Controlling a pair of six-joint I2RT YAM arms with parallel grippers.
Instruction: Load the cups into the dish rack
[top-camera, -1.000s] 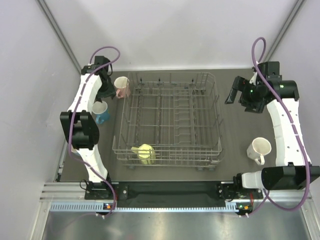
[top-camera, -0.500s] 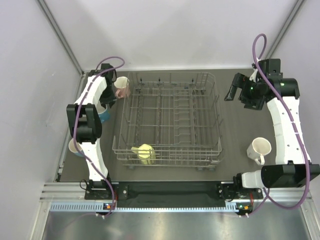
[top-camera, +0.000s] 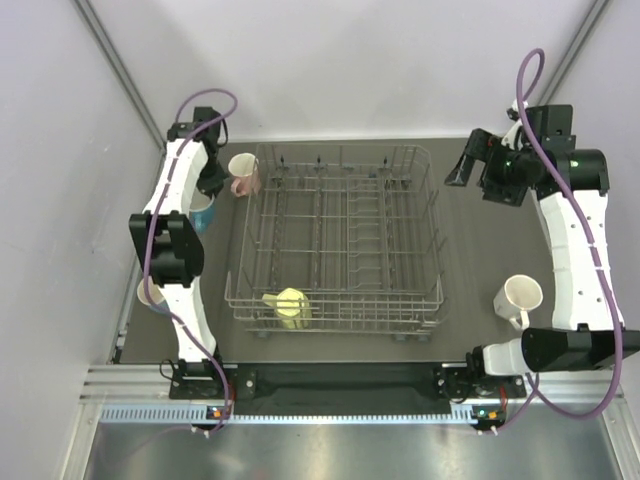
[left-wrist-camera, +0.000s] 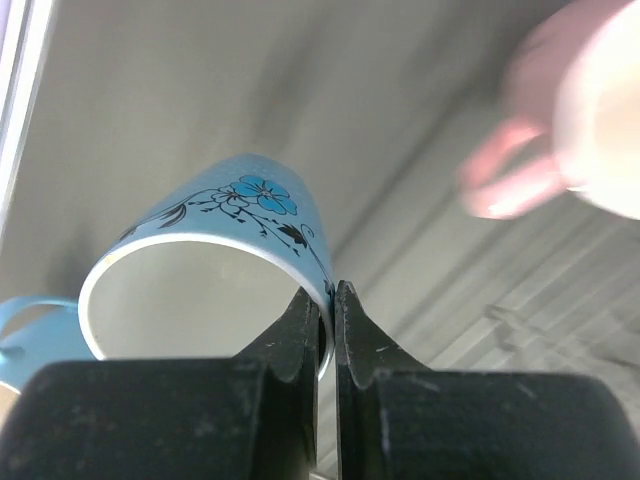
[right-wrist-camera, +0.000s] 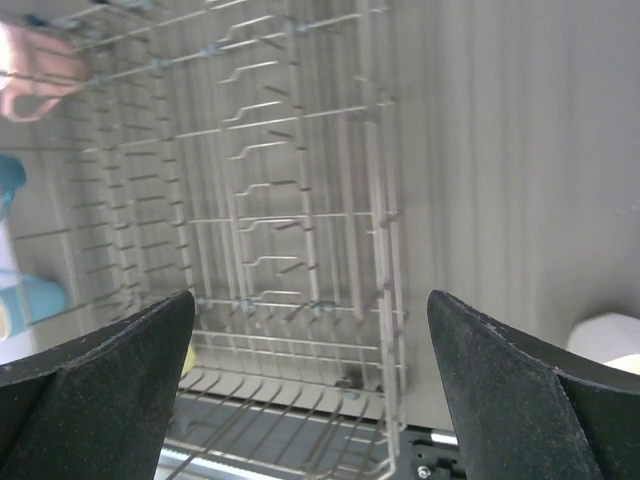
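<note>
- Under everything: the dark worktop (top-camera: 470, 250), its left strip partly screened by the left arm.
- Mid-worktop: the grey wire dish rack (top-camera: 340, 230), whole from above, cut off at the left and lower edges of the right wrist view.
- Inside the dish rack, at the near-left corner: only the yellow mug (top-camera: 288, 305), tipped over among the tines; hard to say how exactly.
- Up at the far right, apart from everything: the right pincer (top-camera: 462, 172), fingers spread wide, holding nothing.
- Far left, beside the rack: the left pincer (left-wrist-camera: 328, 295), clamped tight on the rim of the flowered blue mug (left-wrist-camera: 225, 255).
- From above, little of that mug to see beneath the arm; cannot tell whether on the worktop or lifted off it.
- Just outside the rack's far-left corner: the pink mug (top-camera: 244, 172), mouth up, blurred in both wrist views.
- Right of the rack, near its near-right corner but apart from it: the white mug (top-camera: 520, 297), upright; a mere sliver at the edge of the right wrist view.
- At the worktop's left edge, behind the left arm: a fifth mug (top-camera: 149, 293), only partly showing, light blue.
</note>
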